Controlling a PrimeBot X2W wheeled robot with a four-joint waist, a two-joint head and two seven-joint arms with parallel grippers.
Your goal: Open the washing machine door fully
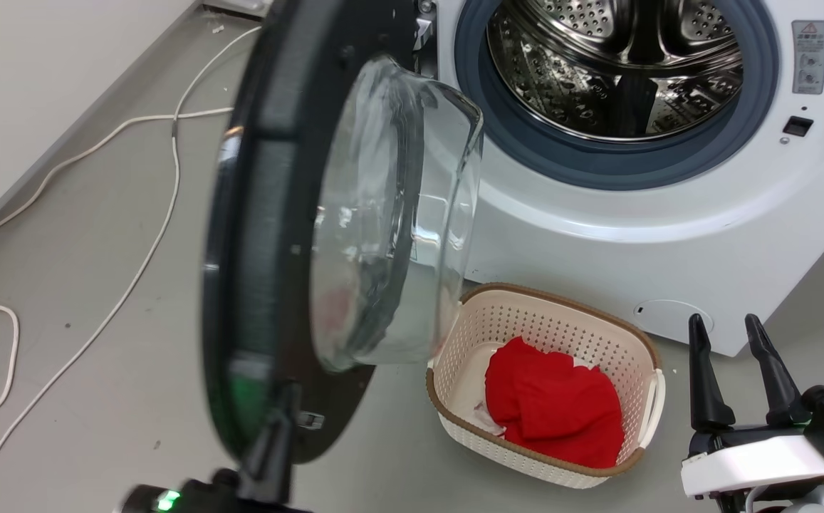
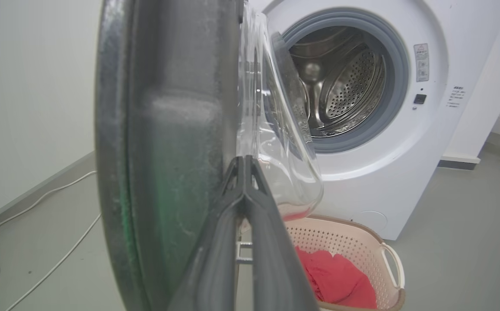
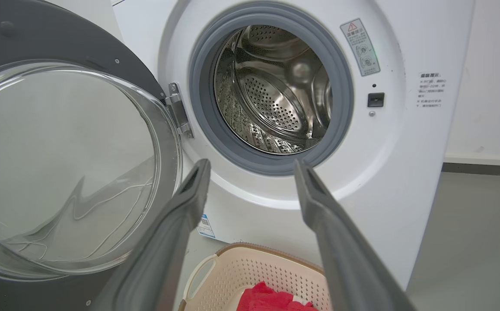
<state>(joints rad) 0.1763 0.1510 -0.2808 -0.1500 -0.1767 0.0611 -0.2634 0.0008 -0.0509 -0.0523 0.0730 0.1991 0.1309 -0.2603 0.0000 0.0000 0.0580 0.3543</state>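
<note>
Grey floor (image 1: 98,235) | washing machine door (image 1: 262,214) half-open | left fingers (image 2: 271,242) together at its rim

**Three cameras, one shared scene**

The head camera is looking steeply down on the washing machine door (image 1: 258,235) and the laundry basket (image 1: 547,324). The left wrist camera is sitting right against the door's rim, facing the drum (image 2: 349,86). The right wrist camera is facing the drum from farther back, sharing door and basket.
</note>
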